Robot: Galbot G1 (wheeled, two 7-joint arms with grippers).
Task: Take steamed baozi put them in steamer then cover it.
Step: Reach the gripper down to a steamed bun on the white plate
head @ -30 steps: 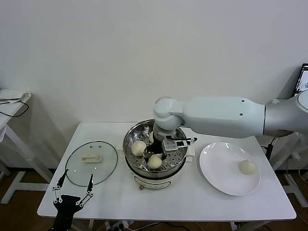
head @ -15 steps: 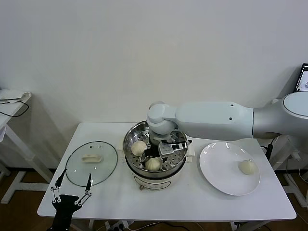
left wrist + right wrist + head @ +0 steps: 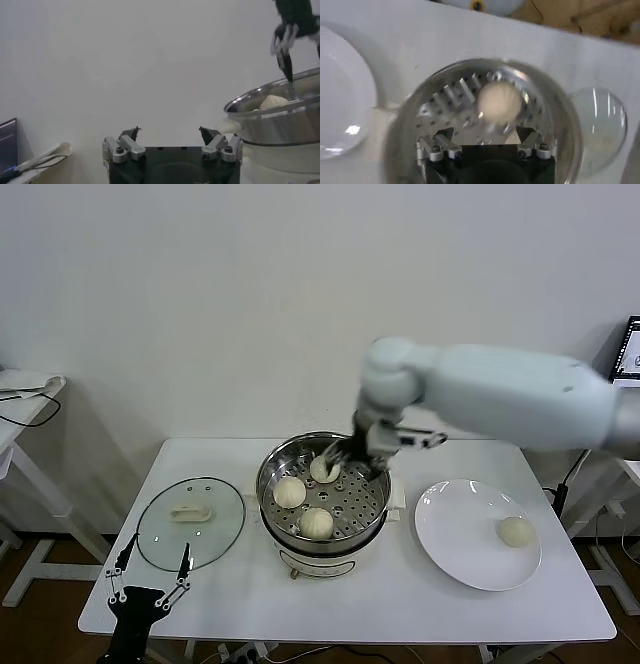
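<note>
The last baozi (image 3: 516, 531) lies alone on the white plate (image 3: 450, 534), well off to my right gripper's (image 3: 352, 452) own side; three others already rest in the steamer (image 3: 322, 496). That gripper hangs above the steamer's far rim with jaws wide and empty, so I judge it far nearer than the left gripper (image 3: 150, 574); that one waits, jaws spread, by the glass cover (image 3: 190, 522).

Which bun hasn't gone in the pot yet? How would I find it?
Find the white table, then the flat white plate on its right side, next to the shiny steamer. One steamed baozi sits alone on that plate. The three other buns lie on the holed tray inside the steamer, so it's the only one outside.
</note>
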